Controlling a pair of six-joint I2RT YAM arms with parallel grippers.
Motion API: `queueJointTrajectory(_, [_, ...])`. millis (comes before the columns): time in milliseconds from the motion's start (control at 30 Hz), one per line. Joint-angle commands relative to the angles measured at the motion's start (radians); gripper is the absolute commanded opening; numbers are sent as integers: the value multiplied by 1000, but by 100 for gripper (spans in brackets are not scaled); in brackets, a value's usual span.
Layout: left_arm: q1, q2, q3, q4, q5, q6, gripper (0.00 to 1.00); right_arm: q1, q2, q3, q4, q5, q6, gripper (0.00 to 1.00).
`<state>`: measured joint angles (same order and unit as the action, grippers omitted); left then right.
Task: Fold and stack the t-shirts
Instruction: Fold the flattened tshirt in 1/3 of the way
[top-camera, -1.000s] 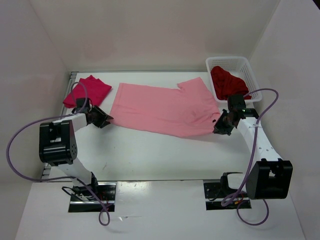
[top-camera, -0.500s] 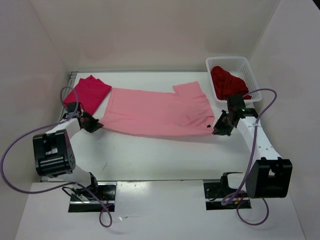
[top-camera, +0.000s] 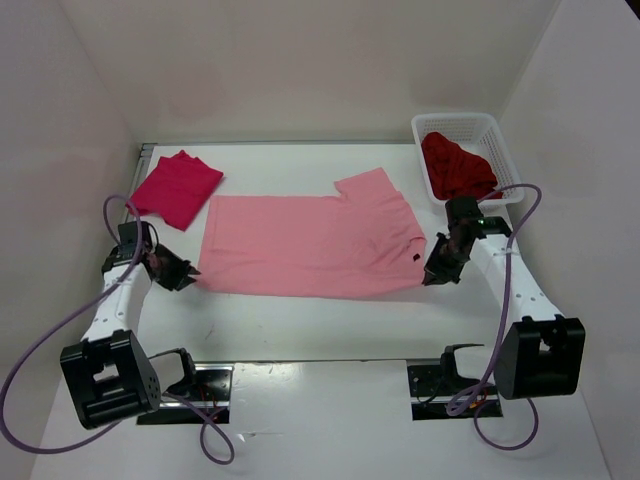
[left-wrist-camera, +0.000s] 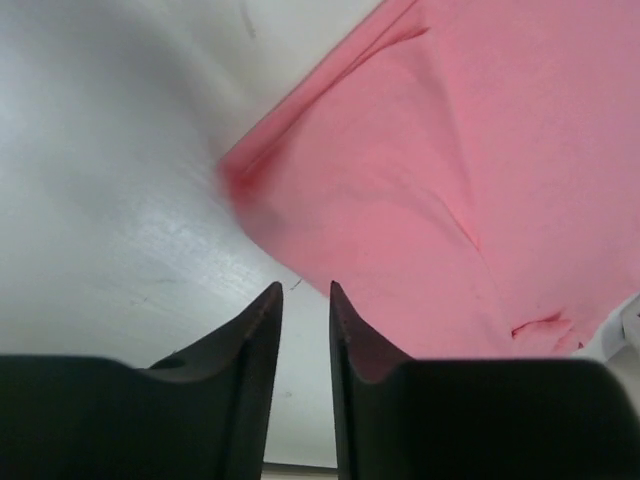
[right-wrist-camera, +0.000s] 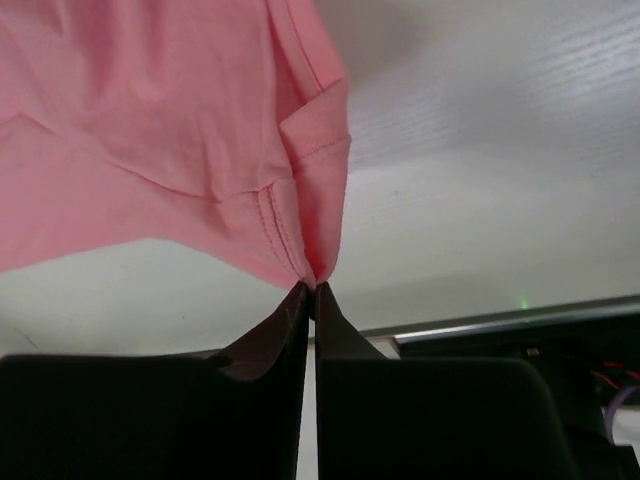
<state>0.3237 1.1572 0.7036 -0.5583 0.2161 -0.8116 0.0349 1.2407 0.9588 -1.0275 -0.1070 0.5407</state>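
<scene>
**Pink shirt spread flat, held at 1 corner only**

On the white worktop (top-camera: 300, 330), the light pink t-shirt (top-camera: 310, 245) lay spread across the middle, running from near the left edge to near the right edge. The white mesh basket (top-camera: 462, 120) stood at the far right corner with the dark maroon t-shirt (top-camera: 455, 165) heaped inside it, unfolded. The crimson-magenta t-shirt (top-camera: 177, 187) sat folded at the far left corner, apart from the pink one.

The right gripper (right-wrist-camera: 312, 288) was clamped shut on a thin pinch of the pink shirt's hem at its near right corner. The left gripper (left-wrist-camera: 303, 290) stood just short of the shirt's near left corner, its jaws a narrow gap apart with nothing between them.

With only 1 corner gripped, a pull from the right arm would likely drag or bunch the cloth rather than lift it evenly. That pinch was slight and could slip off the hem. The left corner looked curled under, so closing there might miss it or catch 2 layers.

No brand or writing could be read; a small dark mark (top-camera: 415, 259) near the shirt's right edge was too small to make out.
</scene>
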Motion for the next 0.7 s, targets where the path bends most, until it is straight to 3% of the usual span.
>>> queueJointTrajectory(0, [9, -27, 63, -163, -66, -24, 34, 48, -43, 10, -92, 30, 31, 8])
queueJointTrajectory(100, [31, -48, 74, -187, -75, -24, 48, 57, -67, 44, -112, 42, 31, 29])
queueJointTrajectory(133, [31, -48, 98, -187, -96, -24, 56, 57, -76, 53, -123, 43, 41, 43])
queueJointTrajectory(200, [31, -48, 126, -174, -109, -8, 62, 57, -89, 84, -123, 52, 41, 52])
queueJointTrajectory(233, [31, -48, 138, -155, -84, 2, 62, 57, -89, 99, -123, 68, 41, 55])
queueJointTrajectory(333, [6, -11, 158, -1, 43, 11, 42, 68, -54, 208, -151, 173, 41, 57])
queueJointTrajectory(400, [-89, 16, 158, 75, 60, -4, 32, 79, -18, 235, -102, 135, 25, 43])
queueJointTrajectory(433, [-130, 27, 168, 110, 60, -17, 31, 94, -1, 235, -76, 107, 16, 35])
queueJointTrajectory(467, [-171, 44, 184, 154, 40, -17, 30, 106, 17, 235, -42, 72, 16, 17])
queueJointTrajectory(533, [-297, 122, 235, 194, 3, -17, 30, 120, 75, 195, 99, -46, 43, 4])
queueJointTrajectory(667, [-422, 257, 220, 259, 19, -52, 28, 288, 201, 147, 363, -152, 137, 0])
